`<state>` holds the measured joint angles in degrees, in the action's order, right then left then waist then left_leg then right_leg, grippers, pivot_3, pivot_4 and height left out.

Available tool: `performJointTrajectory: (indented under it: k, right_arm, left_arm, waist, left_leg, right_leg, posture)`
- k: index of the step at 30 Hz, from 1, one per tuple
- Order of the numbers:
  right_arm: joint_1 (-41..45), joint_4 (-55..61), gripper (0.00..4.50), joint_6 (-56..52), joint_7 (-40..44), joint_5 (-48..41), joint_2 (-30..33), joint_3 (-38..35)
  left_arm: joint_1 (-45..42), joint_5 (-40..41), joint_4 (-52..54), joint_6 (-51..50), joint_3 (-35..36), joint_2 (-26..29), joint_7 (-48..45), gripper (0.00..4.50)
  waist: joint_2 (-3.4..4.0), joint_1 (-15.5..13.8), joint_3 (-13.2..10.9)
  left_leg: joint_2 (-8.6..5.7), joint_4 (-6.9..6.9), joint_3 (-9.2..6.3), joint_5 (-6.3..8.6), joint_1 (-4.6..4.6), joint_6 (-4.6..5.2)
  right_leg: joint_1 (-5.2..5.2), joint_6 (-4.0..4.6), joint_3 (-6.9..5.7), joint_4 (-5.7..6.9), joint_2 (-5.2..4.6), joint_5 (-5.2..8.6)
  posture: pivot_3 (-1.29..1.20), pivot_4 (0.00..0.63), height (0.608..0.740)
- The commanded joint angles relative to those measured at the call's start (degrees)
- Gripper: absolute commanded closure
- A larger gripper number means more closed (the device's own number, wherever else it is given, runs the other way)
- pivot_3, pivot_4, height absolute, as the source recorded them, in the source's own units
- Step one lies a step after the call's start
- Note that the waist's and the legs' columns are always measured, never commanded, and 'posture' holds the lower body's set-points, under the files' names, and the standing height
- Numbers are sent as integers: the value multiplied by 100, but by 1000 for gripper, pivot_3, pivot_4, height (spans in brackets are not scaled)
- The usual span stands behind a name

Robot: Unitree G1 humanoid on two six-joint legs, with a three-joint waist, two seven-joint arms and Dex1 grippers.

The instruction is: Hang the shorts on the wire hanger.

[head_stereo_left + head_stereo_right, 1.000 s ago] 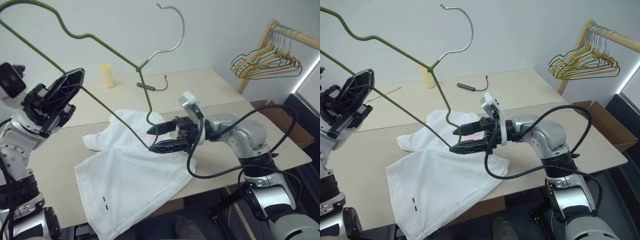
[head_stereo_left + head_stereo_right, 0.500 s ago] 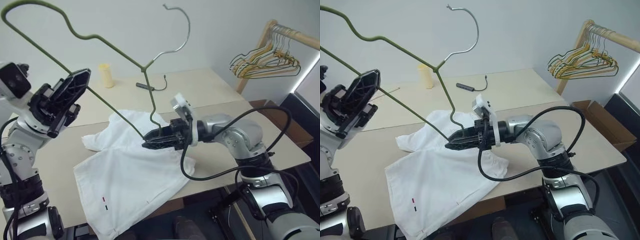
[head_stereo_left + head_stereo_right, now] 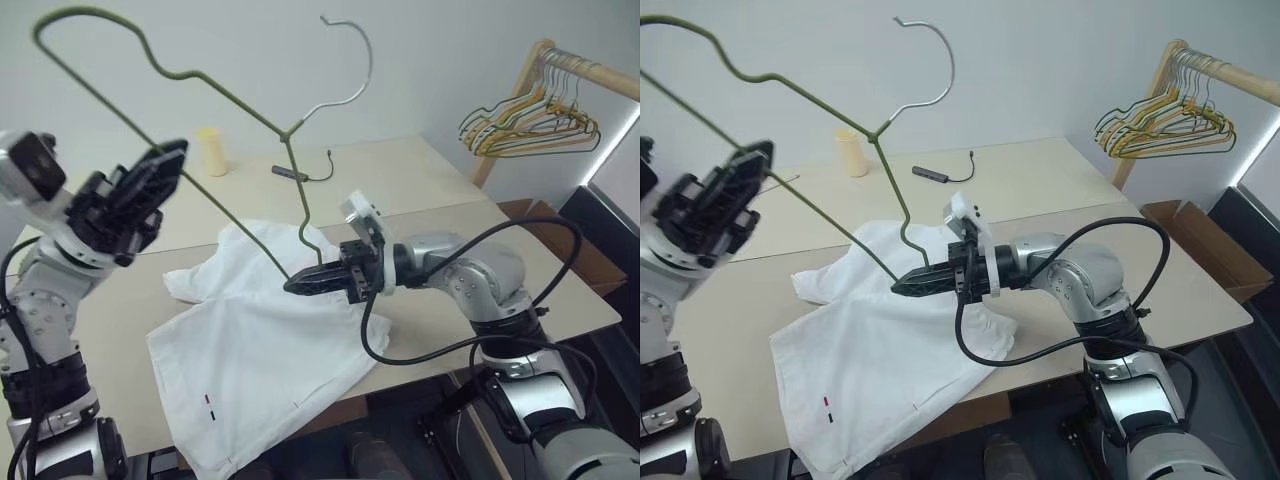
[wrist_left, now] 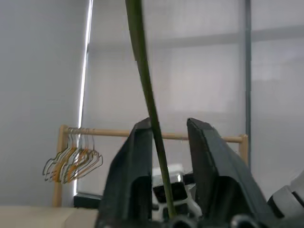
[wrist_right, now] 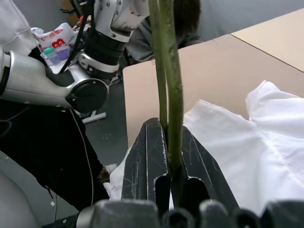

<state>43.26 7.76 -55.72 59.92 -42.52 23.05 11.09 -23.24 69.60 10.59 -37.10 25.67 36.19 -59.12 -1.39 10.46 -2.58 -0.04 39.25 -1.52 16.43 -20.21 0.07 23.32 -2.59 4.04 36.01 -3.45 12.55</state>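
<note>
Head views, hanger: the wire hanger (image 3: 215,85) is held tilted in the air above the table (image 3: 440,190), hook uppermost.
Head views, right gripper (image 3: 300,284): jaws pressed together on the hanger's lower corner, just over the shorts (image 3: 265,350).
Head views, shorts: spread flat on the table's near part, one hem hanging past the front edge.
Head views, left gripper (image 3: 740,175): raised, the hanger's long wire running through it.
Left wrist view: fingers (image 4: 135,175) apart, wire between them, touching one.
Right wrist view: fingers (image 5: 145,161) clamped on the doubled wire.
Background: coloured hangers (image 3: 530,122) on a rack (image 3: 590,70).
</note>
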Motion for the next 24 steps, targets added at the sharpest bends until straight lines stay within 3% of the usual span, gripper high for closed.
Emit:
performJointTrajectory:
  k: [1,7,10,15,20,24]
  right_arm:
    - [-6,116,4500,-258,-178,-352,127,-545]
    - [-453,345,4500,-965,-305,-731,913,-1042]
    - [-748,242,4500,-1465,-565,-665,1423,-1118]
    - [-1250,165,4500,-1965,-1089,-381,1962,-1132]
    - [-1439,-736,4500,-3150,67,-997,2878,-867]
    - [-1453,-1466,4500,-3330,1010,-1008,3593,-334]
  left_arm:
    - [299,-1027,172,231,-499,366,-48,2029]
    - [916,-2774,239,726,-1305,1030,10,20]
    - [1249,-3615,347,1140,-1784,1436,-218,20]
    - [1552,-4152,551,1589,-2163,1677,-584,20]
    - [1599,-4512,646,1755,-2464,1683,-673,20]
    - [1534,-4598,664,1772,-2593,1646,-760,20]
  waist:
    - [0,1,0]
    - [2,-10,-2]
    - [4,-1,-3]
    - [5,-4,-4]
    - [11,-15,-8]
    - [11,10,-8]
  left_leg:
    - [0,0,0,0,0,0]
    - [0,-2,2,1,-4,1]
    - [1,-8,8,1,-4,2]
    - [5,-19,19,1,-4,2]
    - [2,-19,28,2,-6,3]
    - [7,-19,39,3,-2,5]
  right_leg:
    - [0,0,0,0,0,0]
    - [0,-2,-2,-10,0,2]
    - [0,-5,0,-15,0,5]
    - [5,-34,2,-16,3,27]
    - [3,-42,8,-21,-2,31]
    - [-2,-45,8,-24,1,34]
  posture:
    - [-166,0,740]
    - [-174,0,740]
    - [-177,0,740]
    - [-184,0,740]
    - [-200,0,740]
    - [-203,0,740]
